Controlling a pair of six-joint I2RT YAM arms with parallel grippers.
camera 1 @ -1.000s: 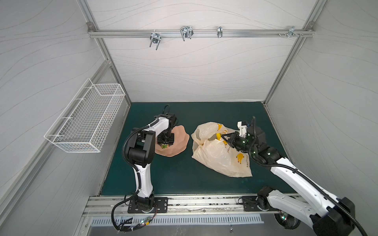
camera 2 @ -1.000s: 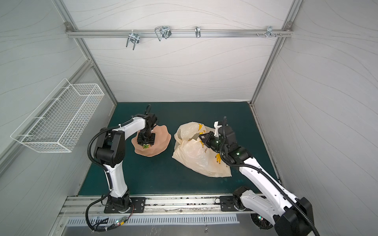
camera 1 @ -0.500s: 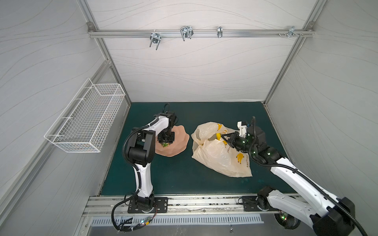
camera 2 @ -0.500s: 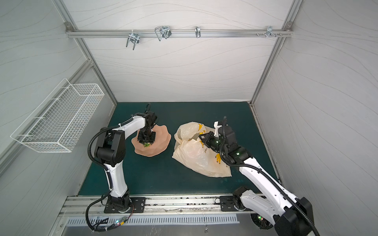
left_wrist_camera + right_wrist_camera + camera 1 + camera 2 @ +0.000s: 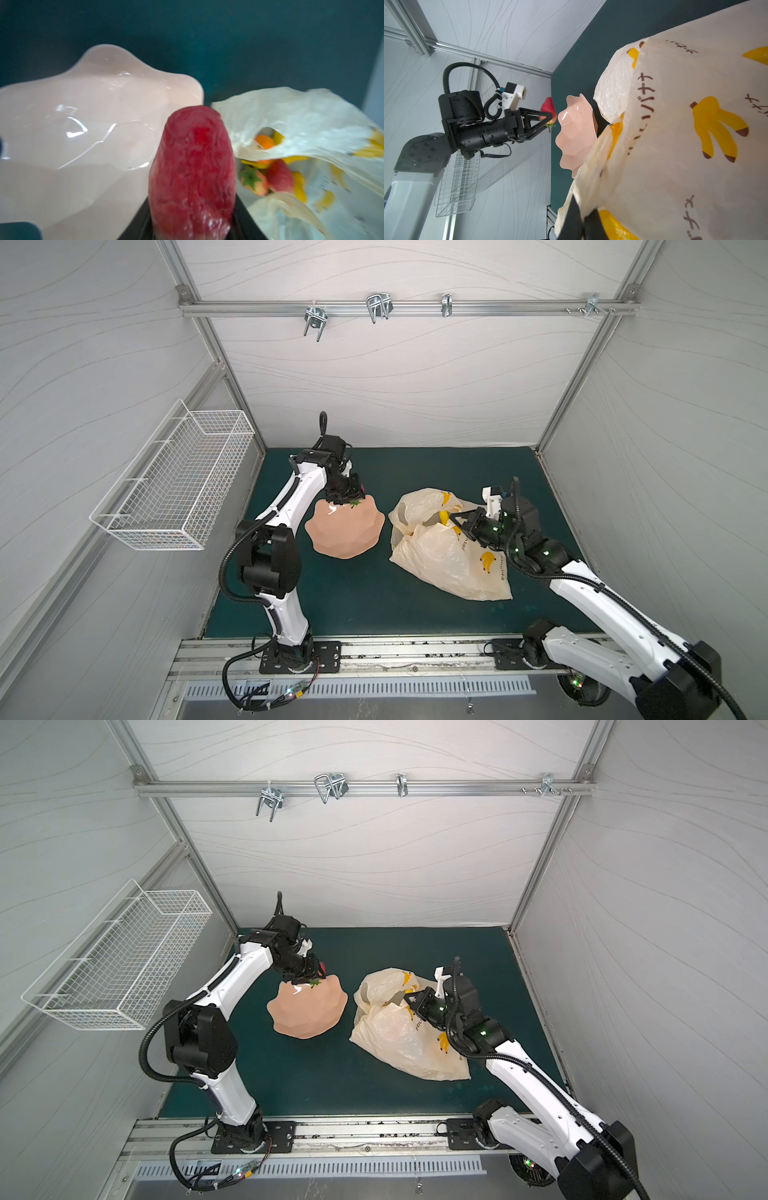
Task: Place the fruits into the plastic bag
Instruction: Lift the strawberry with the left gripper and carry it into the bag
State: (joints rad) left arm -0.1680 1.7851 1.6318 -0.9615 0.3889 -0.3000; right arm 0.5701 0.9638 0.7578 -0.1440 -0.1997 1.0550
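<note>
One bumpy strawberry [image 5: 547, 108], clamped in left end effector [image 5: 549, 120]; right end effector [image 5: 583, 223] pinching crinkly plastic bag [image 5: 675, 145]

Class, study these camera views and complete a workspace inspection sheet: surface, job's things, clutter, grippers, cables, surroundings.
Surface: green mat, bare between dish and bag.
Job's things: strawberry held high over the far edge of the pink dish; plastic bag lying with its mouth open, other fruits inside.
Clutter: nothing seen besides the dish.
Grippers: left gripper shut on the strawberry; right gripper pinching the bag's mouth edge.
Cables: black conduit along each arm; loose cable at the front rail.
Surroundings: wire basket on the left wall; metal hooks on the back rail.
</note>
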